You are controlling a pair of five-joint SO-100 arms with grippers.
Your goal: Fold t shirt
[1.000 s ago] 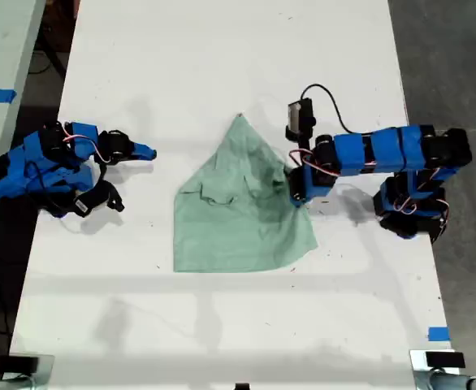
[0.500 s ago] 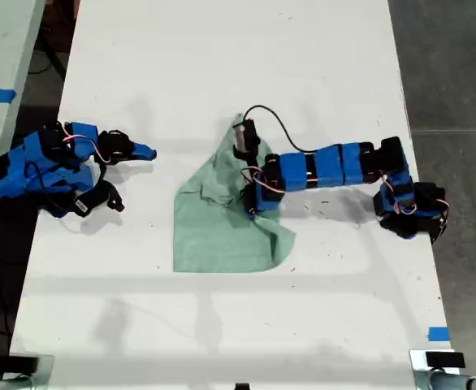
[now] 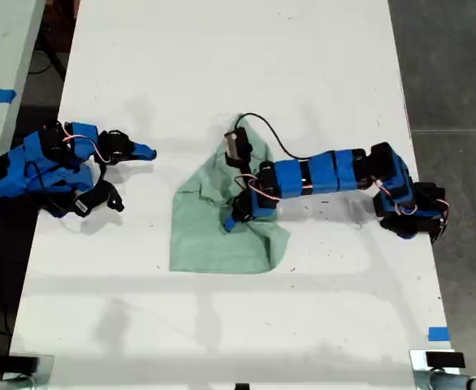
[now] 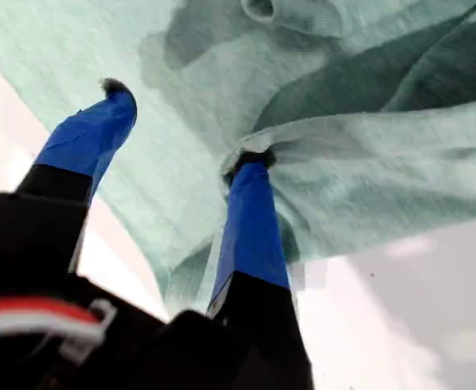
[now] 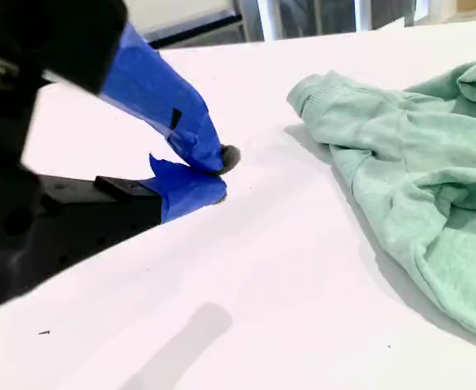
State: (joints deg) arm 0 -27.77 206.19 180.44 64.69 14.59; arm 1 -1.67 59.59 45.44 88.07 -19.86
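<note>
The jaws of my first gripper (image 4: 181,134) stand spread: one blue-taped finger has its tip dug into a bunched fold of the pale mint-green, wrinkled soft fabric t shirt (image 4: 360,154), while the other finger hangs free above the flat cloth, apart from it. In the exterior view this first gripper (image 3: 231,221) sits over the middle of the t shirt (image 3: 201,236), at the end of a blue arm that reaches in from the exterior view's right, with a black cable looping above it.

The jaws of my second gripper (image 5: 214,172) are pressed together, tip against tip, pinching nothing, and they rest low over the bare white desk (image 5: 246,284). The t shirt's cuffed edge (image 5: 319,93) lies near them but clearly apart. In the exterior view my second gripper (image 3: 144,152) lies at the left of the frame, pointing toward the garment, its blue arm folded up behind it.

The t shirt lies at the centre of the white desk (image 3: 222,73) in the exterior view, its pointed end toward the top of the frame, its broad hem toward the bottom, and its right-hand portion drawn in under my first gripper.
</note>
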